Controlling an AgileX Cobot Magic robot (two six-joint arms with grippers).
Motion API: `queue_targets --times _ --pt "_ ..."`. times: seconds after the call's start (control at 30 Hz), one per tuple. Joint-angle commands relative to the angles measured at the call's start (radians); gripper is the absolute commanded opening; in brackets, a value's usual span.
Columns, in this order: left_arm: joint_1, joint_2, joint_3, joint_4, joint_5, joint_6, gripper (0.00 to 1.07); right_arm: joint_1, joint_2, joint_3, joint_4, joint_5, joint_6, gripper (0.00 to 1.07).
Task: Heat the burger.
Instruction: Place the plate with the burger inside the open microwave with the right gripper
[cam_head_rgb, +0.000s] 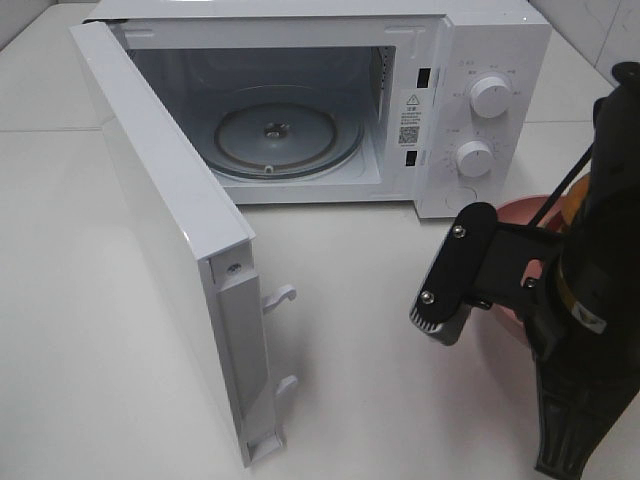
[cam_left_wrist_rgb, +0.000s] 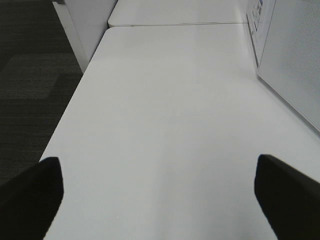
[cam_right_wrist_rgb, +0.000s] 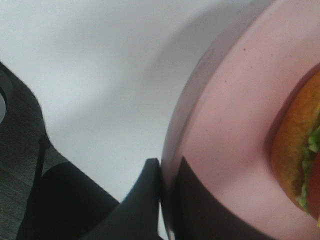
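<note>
Two end effectors are working at a white desk that is carrying a white microwave. The microwave's door is standing wide open toward the left, and the glass turntable inside is lying bare.

The right end effector is clamping the rim of the pink plate, with one finger pressing outside the rim and the other lying inside on the plate's surface. The burger is sitting on this plate, its orange bun and green filling showing at the edge of the right wrist view. From the high camera, the plate is lying outside the microwave, just in front of its control panel on the right, and the right arm is hiding most of it. Whether the plate is resting on the desk or lifted off it is not showing clearly.

The left end effector is hanging with its jaws spread wide over bare desk, holding nothing.
</note>
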Motion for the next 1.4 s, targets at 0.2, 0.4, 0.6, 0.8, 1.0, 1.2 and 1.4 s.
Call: queue_targets --times 0.2,0.4,0.6,0.8,1.0,1.2,1.4 --pt "-0.006 -0.006 0.002 -0.001 -0.005 -0.004 0.98 0.069 -0.010 -0.002 -0.104 -0.055 -0.096 0.00" --pt "-0.006 -0.006 0.002 -0.001 -0.005 -0.004 0.98 0.069 -0.010 -0.002 -0.121 -0.095 -0.195 0.00" --pt "-0.006 -0.006 0.002 -0.001 -0.005 -0.004 0.98 0.066 -0.010 -0.002 -0.121 -0.193 -0.412 0.00" --pt "-0.006 -0.006 0.002 -0.001 -0.005 -0.004 0.98 0.030 0.008 -0.003 -0.074 -0.271 -0.629 0.00" --pt "-0.006 -0.006 0.002 -0.001 -0.005 -0.004 0.98 -0.036 0.034 -0.005 -0.035 -0.341 -0.758 0.00" --pt "-0.006 -0.006 0.002 -0.001 -0.005 -0.004 0.98 -0.113 0.068 -0.005 -0.032 -0.415 -0.814 0.00" --pt "-0.006 -0.006 0.002 0.000 -0.005 -0.004 0.98 -0.135 0.092 -0.010 -0.027 -0.483 -0.843 0.00"
